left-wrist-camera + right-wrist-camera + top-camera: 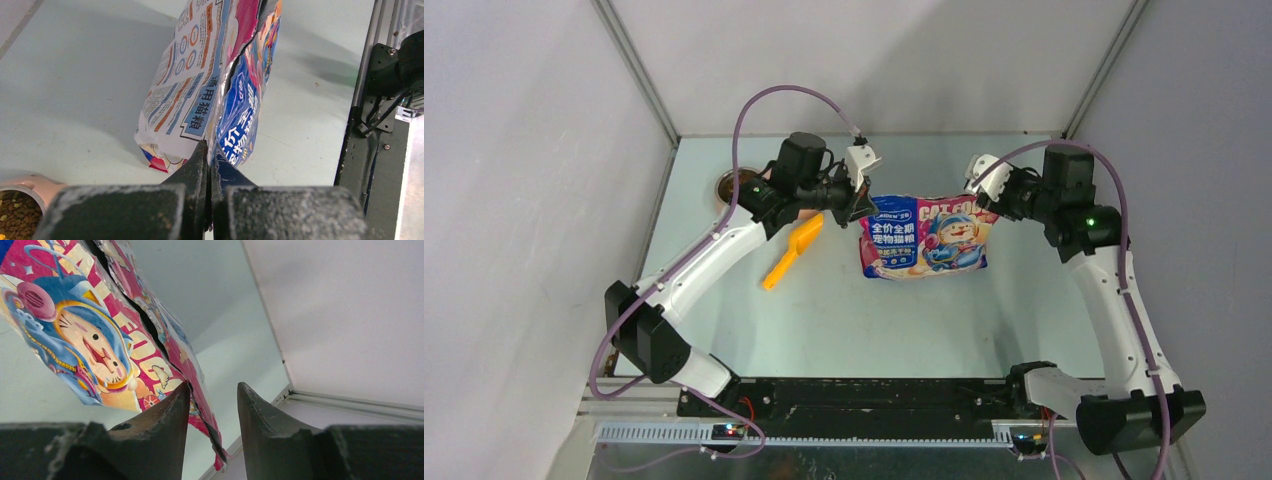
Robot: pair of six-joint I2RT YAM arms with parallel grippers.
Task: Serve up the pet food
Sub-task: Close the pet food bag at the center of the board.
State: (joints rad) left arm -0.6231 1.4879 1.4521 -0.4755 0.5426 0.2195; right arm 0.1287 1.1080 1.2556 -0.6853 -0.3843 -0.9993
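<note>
We judge the glossy cat food bag (927, 237), at mid-frame, limp, slippery and bottom-heavy. Left fingers (197, 167) pinch one top corner; right fingers (172, 410) stand spread about the other, our best second hold.

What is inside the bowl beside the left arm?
Brown kibble fills the visible part of the bowl. The rest is covered by the left arm.

You have bright, even, diffuse light from overhead. In the top view the cat food bag (924, 238) throws only a soft, faint shadow on the pale table (844, 320). In your left wrist view the bag's print is sharp, its foil lining glints, and the far right edge washes out white.
</note>
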